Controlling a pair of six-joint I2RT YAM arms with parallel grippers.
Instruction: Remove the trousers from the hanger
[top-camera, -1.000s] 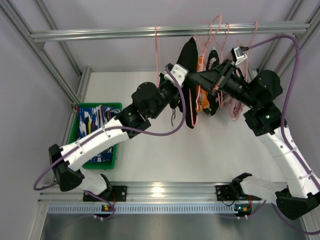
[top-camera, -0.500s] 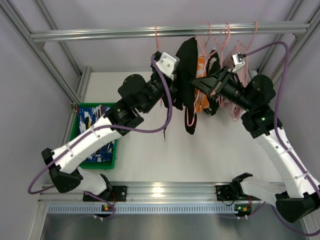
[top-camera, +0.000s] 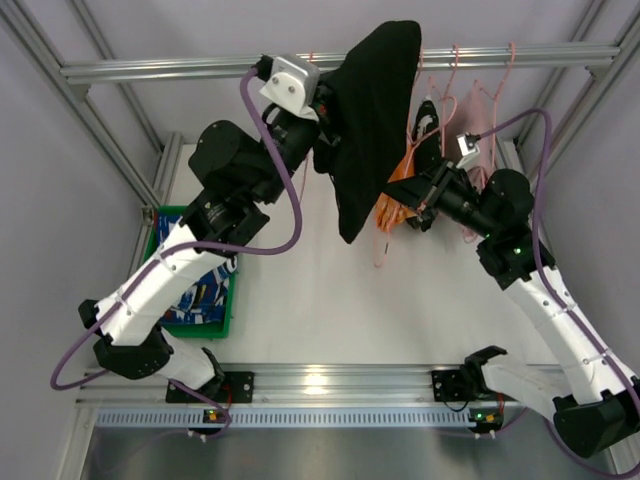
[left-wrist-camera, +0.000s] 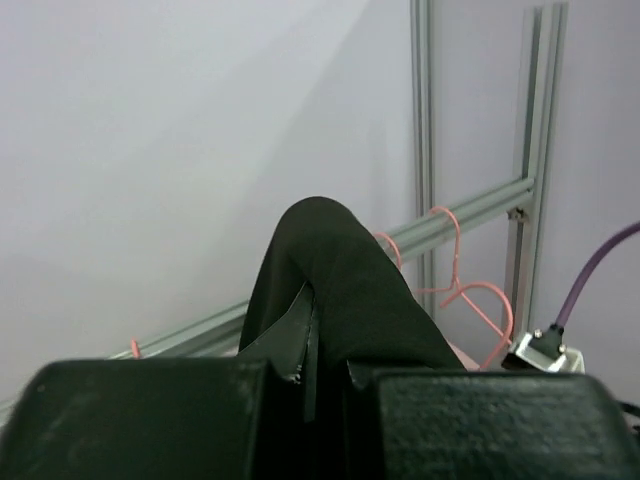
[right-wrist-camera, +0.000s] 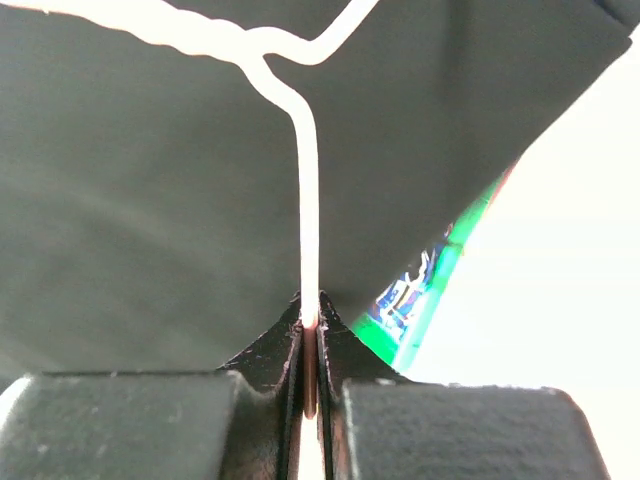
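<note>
While left pincer (left-wrist-camera: 320, 338) grips black trousers (top-camera: 375, 110), right pincer (right-wrist-camera: 310, 345) clamps hanger (right-wrist-camera: 308, 200).

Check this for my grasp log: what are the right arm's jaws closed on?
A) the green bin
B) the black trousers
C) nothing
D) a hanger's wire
D: the right wrist view shows the right jaws pinching the hanger wire, with the black trousers behind it.

Bright, even light from above, white table (top-camera: 400, 310) nearly overexposed, glare spot on the front rail (top-camera: 318, 380), faint soft shadows, black trousers (top-camera: 375, 120) a flat dark mass, wrist views soft in the near foreground, right wrist background blown out.
</note>
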